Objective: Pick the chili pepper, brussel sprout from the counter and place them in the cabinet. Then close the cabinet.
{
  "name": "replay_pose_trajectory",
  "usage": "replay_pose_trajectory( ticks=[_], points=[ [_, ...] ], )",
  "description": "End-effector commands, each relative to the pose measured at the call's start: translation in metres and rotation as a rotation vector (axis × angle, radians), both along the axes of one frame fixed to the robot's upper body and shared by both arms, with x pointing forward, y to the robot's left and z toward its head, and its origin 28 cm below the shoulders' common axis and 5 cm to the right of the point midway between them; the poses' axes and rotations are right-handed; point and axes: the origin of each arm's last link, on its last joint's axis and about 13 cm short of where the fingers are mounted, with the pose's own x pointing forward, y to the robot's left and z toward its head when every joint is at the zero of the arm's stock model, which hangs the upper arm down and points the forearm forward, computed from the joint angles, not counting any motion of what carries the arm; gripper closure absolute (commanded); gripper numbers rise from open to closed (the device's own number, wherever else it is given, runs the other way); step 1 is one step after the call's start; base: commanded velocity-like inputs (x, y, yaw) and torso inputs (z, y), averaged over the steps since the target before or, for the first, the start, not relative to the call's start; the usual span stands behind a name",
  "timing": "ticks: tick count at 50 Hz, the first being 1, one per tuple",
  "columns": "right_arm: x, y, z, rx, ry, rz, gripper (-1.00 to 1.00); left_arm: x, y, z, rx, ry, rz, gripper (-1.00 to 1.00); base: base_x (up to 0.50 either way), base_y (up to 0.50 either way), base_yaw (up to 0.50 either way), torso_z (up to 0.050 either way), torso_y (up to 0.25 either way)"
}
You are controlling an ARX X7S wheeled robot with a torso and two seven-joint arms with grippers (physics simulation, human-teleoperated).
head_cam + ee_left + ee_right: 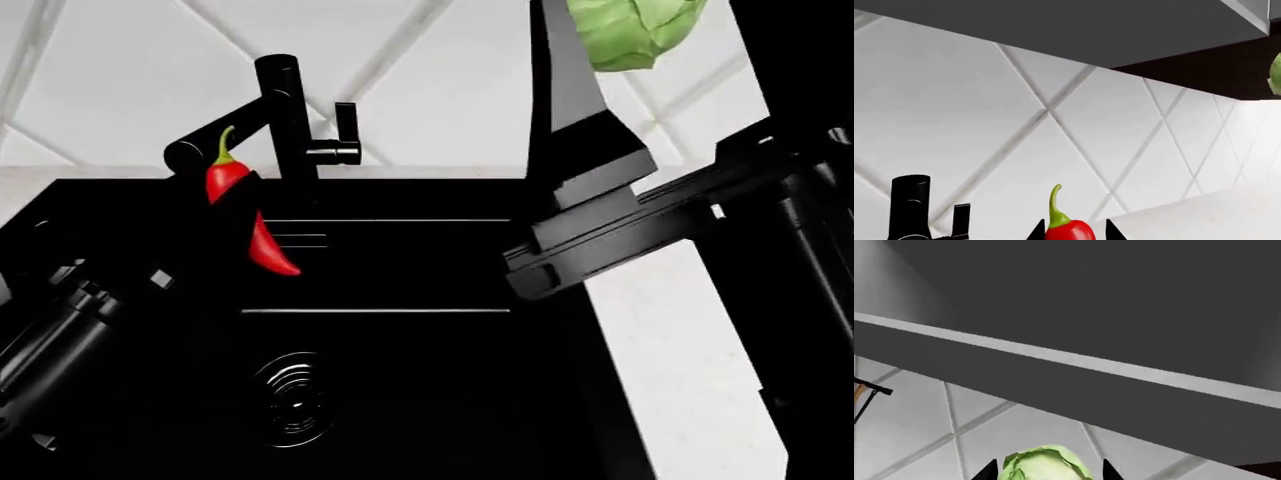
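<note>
White tiles (120, 90) with diagonal grey joints filled the wall behind everything, and a grey cabinet (1074, 295) hung above them, its pale lower edge crossing the right wrist view. Below, a black sink (400, 340) took up most of the head view, with its round drain (291, 395) near the front and a strip of white marble counter (681, 370) to its right. A black tap (287, 120) stood at the back of the sink.

The right gripper (1047, 471) was raised up near the underside of the cabinet, its two dark fingertips on either side of the brussel sprout (1046, 464), gripping it well clear of the counter. The left gripper (1074, 232) was lifted above the sink, close in front of the tap, and pinched the chili pepper (247, 215) around its middle, so that its green stem pointed upward and its red tip hung below the fingers.
</note>
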Motion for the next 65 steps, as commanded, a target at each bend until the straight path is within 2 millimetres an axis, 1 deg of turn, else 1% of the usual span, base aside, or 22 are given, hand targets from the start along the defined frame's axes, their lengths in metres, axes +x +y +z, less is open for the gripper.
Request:
replay_pose_trajectory(
  ticks=[1, 10, 18, 24, 34, 39, 46, 54, 65],
  points=[
    [-0.012, 0.005, 0.021, -0.012, -0.2, -0.041, 1.0, 0.001, 0.0, -0.001, -0.015, 0.004, -0.011, 1.0, 0.0, 0.0, 0.0, 0.0, 0.0],
    [-0.016, 0.01, 0.03, -0.027, -0.283, -0.044, 1.0, 0.003, 0.0, -0.002, -0.019, 0.007, -0.021, 1.0, 0.0, 0.0, 0.0, 0.0, 0.0],
    [-0.014, 0.016, 0.038, -0.057, -0.335, -0.035, 1.0, 0.003, 0.0, -0.004, -0.022, 0.012, -0.026, 1.0, 0.0, 0.0, 0.0, 0.001, 0.0],
    [-0.012, 0.02, 0.048, -0.061, -0.374, -0.025, 1.0, 0.003, 0.0, -0.004, -0.023, 0.012, -0.032, 1.0, 0.0, 0.0, 0.0, 0.0, 0.002],
    [-0.003, 0.026, 0.067, -0.054, -0.421, -0.039, 1.0, 0.005, 0.0, -0.005, -0.025, 0.015, -0.039, 1.0, 0.0, 0.0, 0.0, 0.0, 0.0],
    [0.0, 0.026, 0.076, -0.048, -0.437, -0.051, 1.0, 0.006, 0.0, -0.005, -0.026, 0.014, -0.042, 1.0, 0.0, 0.0, 0.0, 0.0, 0.0],
    [0.012, 0.021, 0.094, -0.019, -0.446, -0.089, 1.0, 0.007, 0.0, -0.007, -0.027, 0.022, -0.048, 1.0, 0.0, 0.0, 0.0, 0.0, 0.0],
    [0.023, 0.017, 0.114, 0.015, -0.418, -0.106, 1.0, 0.007, -0.001, -0.008, -0.026, 0.026, -0.053, 1.0, 0.0, 0.0, 0.0, 0.001, 0.001],
    [0.032, 0.015, 0.136, 0.054, -0.406, -0.118, 1.0, 0.009, -0.001, -0.01, -0.025, 0.033, -0.061, 1.0, 0.0, 0.0, 0.0, 0.0, 0.0]
  ],
)
